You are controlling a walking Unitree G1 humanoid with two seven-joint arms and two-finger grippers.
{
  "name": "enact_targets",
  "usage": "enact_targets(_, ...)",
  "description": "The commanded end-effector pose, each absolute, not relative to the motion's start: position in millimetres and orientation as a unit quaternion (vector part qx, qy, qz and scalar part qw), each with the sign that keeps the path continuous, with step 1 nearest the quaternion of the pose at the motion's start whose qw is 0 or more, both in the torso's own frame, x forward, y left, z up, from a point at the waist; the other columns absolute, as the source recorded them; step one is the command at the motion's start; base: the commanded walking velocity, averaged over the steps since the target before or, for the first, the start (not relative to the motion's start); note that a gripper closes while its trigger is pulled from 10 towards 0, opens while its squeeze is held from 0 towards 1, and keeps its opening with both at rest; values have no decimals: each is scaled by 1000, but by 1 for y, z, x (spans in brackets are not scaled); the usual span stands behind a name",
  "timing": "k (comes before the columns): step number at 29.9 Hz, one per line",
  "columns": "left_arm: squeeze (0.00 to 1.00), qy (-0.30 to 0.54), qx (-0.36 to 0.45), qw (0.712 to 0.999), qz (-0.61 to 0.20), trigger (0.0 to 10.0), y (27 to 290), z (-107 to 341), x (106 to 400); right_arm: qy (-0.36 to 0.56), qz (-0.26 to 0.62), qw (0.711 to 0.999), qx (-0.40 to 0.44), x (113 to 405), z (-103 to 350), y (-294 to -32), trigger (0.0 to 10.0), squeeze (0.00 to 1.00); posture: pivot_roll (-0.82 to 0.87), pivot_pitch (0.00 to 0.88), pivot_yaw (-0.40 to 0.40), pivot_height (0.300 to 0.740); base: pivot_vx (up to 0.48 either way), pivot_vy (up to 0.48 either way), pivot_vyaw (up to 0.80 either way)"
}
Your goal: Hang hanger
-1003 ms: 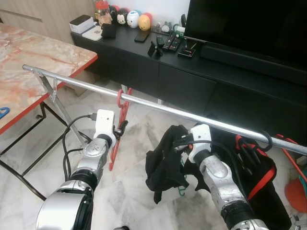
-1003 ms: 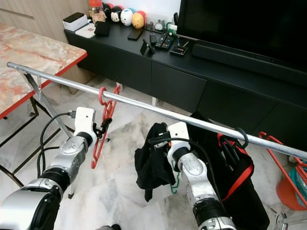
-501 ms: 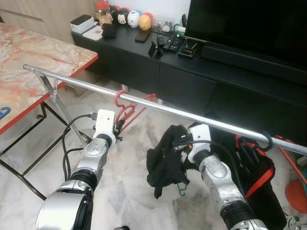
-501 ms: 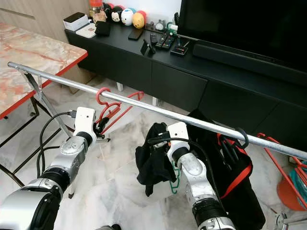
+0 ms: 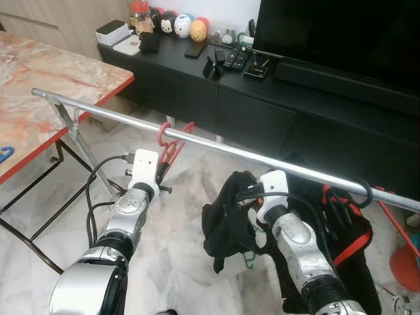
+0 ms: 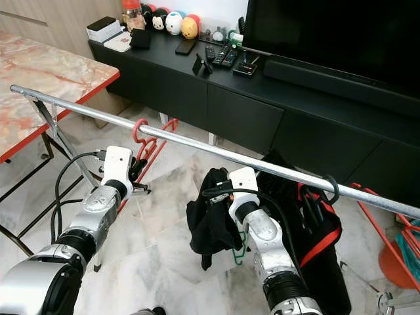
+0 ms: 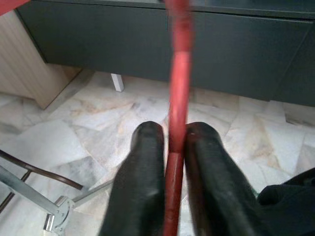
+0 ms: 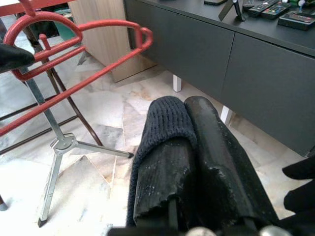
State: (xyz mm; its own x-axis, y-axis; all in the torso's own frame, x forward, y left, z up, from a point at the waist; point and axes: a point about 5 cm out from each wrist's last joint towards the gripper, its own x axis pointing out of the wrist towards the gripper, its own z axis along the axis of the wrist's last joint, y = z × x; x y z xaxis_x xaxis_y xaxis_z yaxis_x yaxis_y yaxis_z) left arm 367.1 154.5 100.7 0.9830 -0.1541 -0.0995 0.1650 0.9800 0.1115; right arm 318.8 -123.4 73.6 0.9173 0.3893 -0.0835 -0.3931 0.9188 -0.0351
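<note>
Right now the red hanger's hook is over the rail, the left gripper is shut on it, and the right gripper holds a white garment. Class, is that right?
One error: the garment in the right gripper is black, not white, as the left eye view shows. The red hanger is hooked on the rail, left gripper shut on it.

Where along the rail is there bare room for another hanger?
The metal rail is bare between the red hanger held by the left gripper and the black hook. Crowded below: right gripper holds a black garment.

Red hanger (image 5: 172, 142) swung back toward vertical.
</note>
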Motion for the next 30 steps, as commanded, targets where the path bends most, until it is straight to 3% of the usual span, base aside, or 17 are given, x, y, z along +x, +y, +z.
enact_targets(1, 0, 40, 55, 994, -81, 0, 154, 100, 366, 34, 201, 979, -25, 319, 75, -122, 10000, 0, -10, 103, 25, 740, 0, 0, 0)
enact_targets(15, 0, -42, 41, 998, -37, 0, 162, 120, 365, 34, 198, 979, -25, 318, 75, -123, 10000, 0, -10, 104, 22, 740, 0, 0, 0)
enact_targets(17, 0, -67, 36, 997, -34, 392, 163, 124, 362, 34, 198, 979, -25, 318, 75, -123, 10000, 0, -6, 106, 19, 740, 0, 0, 0)
enact_targets(18, 0, -73, 31, 996, -35, 1490, 163, 125, 360, 34, 198, 979, -25, 318, 75, -123, 10000, 0, -5, 107, 19, 740, 0, 0, 0)
enact_targets(19, 0, -76, 28, 996, -36, 1490, 163, 125, 360, 34, 198, 979, -25, 318, 75, -123, 10000, 0, -5, 107, 19, 740, 0, 0, 0)
enact_targets(20, 0, -84, 35, 995, -40, 9137, 163, 125, 356, 34, 198, 979, -24, 318, 74, -123, 10000, 0, -3, 110, 20, 740, 0, 0, 0)
enact_targets(21, 0, -89, 40, 994, -42, 10000, 163, 124, 353, 34, 198, 979, -24, 318, 74, -123, 10000, 0, -3, 110, 20, 740, 0, 0, 0)
enact_targets(30, 0, -40, 74, 995, -60, 10000, 180, 83, 296, 41, 195, 980, -24, 315, 70, -125, 10000, 0, 7, 120, 20, 740, 0, 0, 0)
